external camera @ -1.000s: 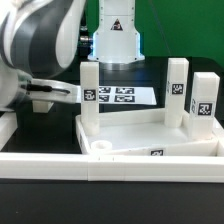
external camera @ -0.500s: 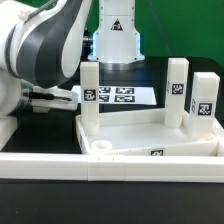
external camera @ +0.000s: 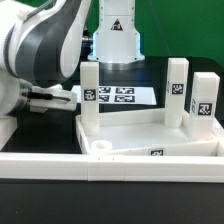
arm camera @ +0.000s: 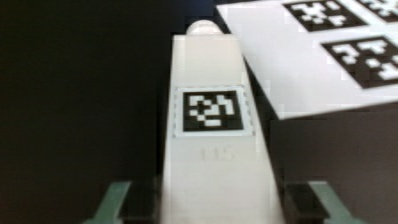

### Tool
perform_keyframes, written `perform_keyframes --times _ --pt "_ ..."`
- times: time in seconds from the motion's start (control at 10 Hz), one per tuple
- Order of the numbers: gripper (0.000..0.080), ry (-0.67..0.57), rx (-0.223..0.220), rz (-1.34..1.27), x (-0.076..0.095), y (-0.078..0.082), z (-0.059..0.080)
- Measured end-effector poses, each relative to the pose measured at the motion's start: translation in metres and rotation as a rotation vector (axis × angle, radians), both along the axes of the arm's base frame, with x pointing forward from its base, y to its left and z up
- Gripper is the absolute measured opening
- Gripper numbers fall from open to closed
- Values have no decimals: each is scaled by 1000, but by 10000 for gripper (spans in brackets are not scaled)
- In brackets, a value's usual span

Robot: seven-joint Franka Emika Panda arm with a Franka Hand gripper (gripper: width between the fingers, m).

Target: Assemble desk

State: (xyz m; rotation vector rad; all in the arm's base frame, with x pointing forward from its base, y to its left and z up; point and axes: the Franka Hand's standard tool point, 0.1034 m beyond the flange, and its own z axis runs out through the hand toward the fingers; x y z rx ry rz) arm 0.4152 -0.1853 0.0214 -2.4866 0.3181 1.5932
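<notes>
Closed gripper (arm camera: 214, 200), apparently around white tagged leg (arm camera: 214, 110)

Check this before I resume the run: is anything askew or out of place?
Nothing stands out. Three legs stand upright on the desk top; the fourth leg sits inside the closed gripper, beside the marker board.

Black desk (external camera: 30, 130) surface. Marker board (external camera: 120, 96) lies flat at far centre. White tray-like top (external camera: 150, 140) rests nearer, right of centre. Low border wall (external camera: 60, 160) along near edge.
</notes>
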Motion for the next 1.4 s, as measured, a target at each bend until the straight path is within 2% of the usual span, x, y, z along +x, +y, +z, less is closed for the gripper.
perform_keyframes --times 0.2,0.3,0.4,0.5,0.9,1.0,1.1,1.2,1.3,1.4 --pt "286 16 16 -18 11 -4 24" --pt "288 41 27 -21 19 -3 46" --pt "288 44 23 -13 29 -7 54" --pt "288 16 9 -5 31 -10 45" --pt "288 -18 -3 1 35 -13 43" --pt "288 -20 7 8 40 -10 48" --pt "288 -87 -7 38 61 -7 57" --pt "288 -156 -19 54 74 -6 65" --pt "288 -243 -47 62 78 -11 60" --pt "288 -282 -55 59 75 -11 62"
